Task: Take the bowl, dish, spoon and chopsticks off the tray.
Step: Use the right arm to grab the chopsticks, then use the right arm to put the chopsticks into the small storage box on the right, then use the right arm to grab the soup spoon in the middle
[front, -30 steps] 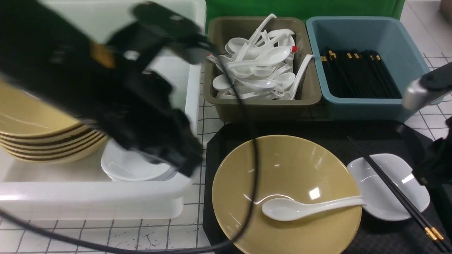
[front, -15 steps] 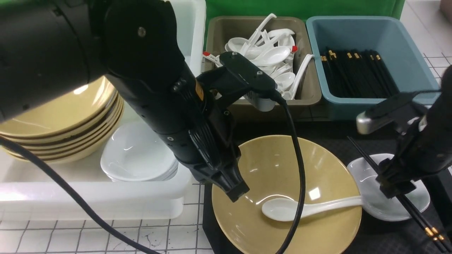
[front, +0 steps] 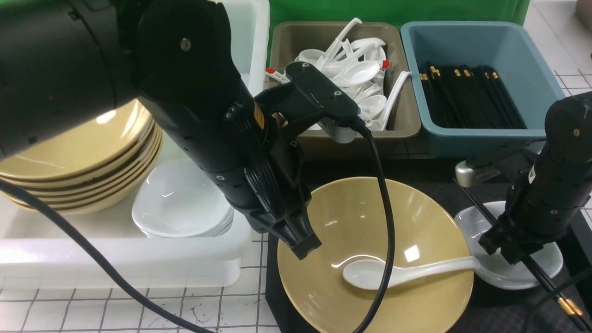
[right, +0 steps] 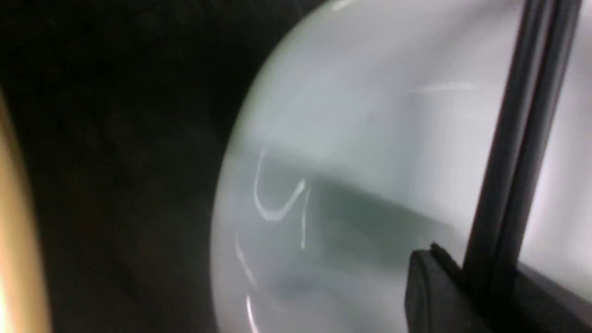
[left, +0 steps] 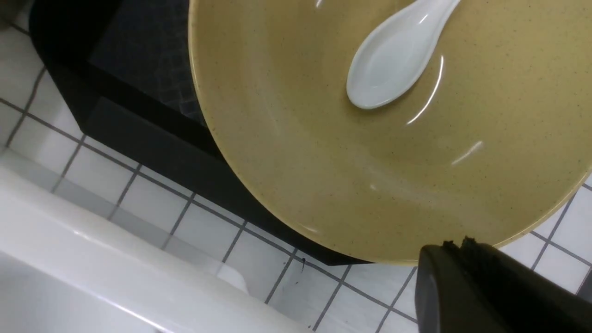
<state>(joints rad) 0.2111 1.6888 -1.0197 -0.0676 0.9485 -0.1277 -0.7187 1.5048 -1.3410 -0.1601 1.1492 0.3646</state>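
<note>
The mustard-yellow bowl (front: 370, 222) sits on the black tray (front: 430, 171), with the white spoon (front: 370, 274) lying inside it and its handle reaching over the right rim. My left gripper (front: 303, 245) is shut and empty, high above the bowl's left side; the left wrist view shows it (left: 455, 243) at the edge of the bowl (left: 323, 152), with the spoon (left: 388, 74) beyond. The black chopsticks (front: 471, 196) lie across the white dish (front: 497, 275). My right gripper (front: 502, 252) is down on the dish (right: 370, 115), shut on the chopsticks (right: 532, 115).
A white tub (front: 115, 259) at the left holds a stack of yellow bowls (front: 83, 162) and white dishes (front: 180, 203). Behind the tray stand an olive tub (front: 402, 125) of spoons and a blue tub (front: 467, 138) of chopsticks. The table (front: 138, 305) is white tile.
Both arms have swung in. The left gripper came down a little but stayed high above the bowl's left side. The right gripper came down onto the chopsticks over the dish, then shifted slightly left.
</note>
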